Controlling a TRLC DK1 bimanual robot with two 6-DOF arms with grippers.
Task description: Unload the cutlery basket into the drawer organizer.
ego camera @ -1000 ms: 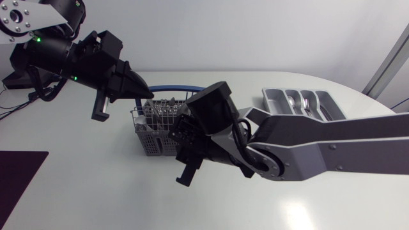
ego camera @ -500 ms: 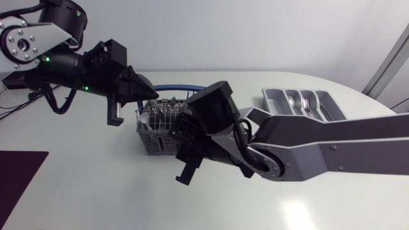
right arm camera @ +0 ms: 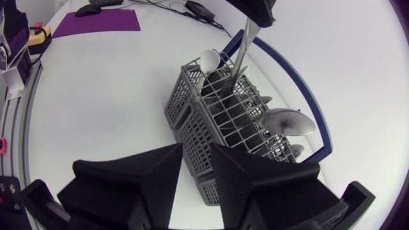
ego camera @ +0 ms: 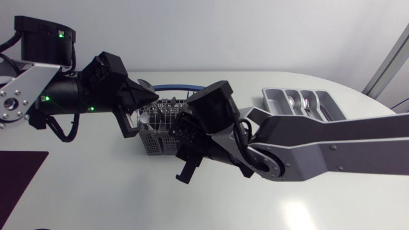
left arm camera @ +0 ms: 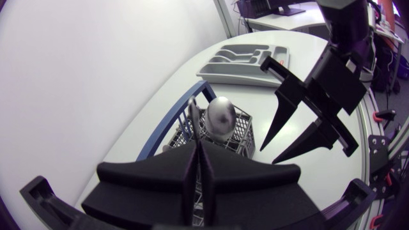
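Note:
The grey wire cutlery basket (ego camera: 153, 137) stands left of the table's middle with several pieces of cutlery in it. A spoon (left arm camera: 220, 115) stands bowl-up inside. My left gripper (ego camera: 152, 96) hovers over the basket's far side. It is shut on the thin metal handle (right arm camera: 239, 54) of a utensil whose lower end is still down in the basket (right arm camera: 217, 121). My right gripper (ego camera: 186, 170) hangs open just in front of the basket's near corner, nothing between its fingers (right arm camera: 153, 185). The grey drawer organizer (ego camera: 271, 102) lies at the far right and holds some cutlery.
A blue ring (ego camera: 172, 87) curves behind the basket. A purple mat (ego camera: 19, 172) lies at the table's left edge. My right arm's thick links (ego camera: 307, 140) stretch across the table between basket and organizer.
My left arm's links have swung down in my head view, while its gripper tip has stayed over the basket's far side. The right arm has kept still.

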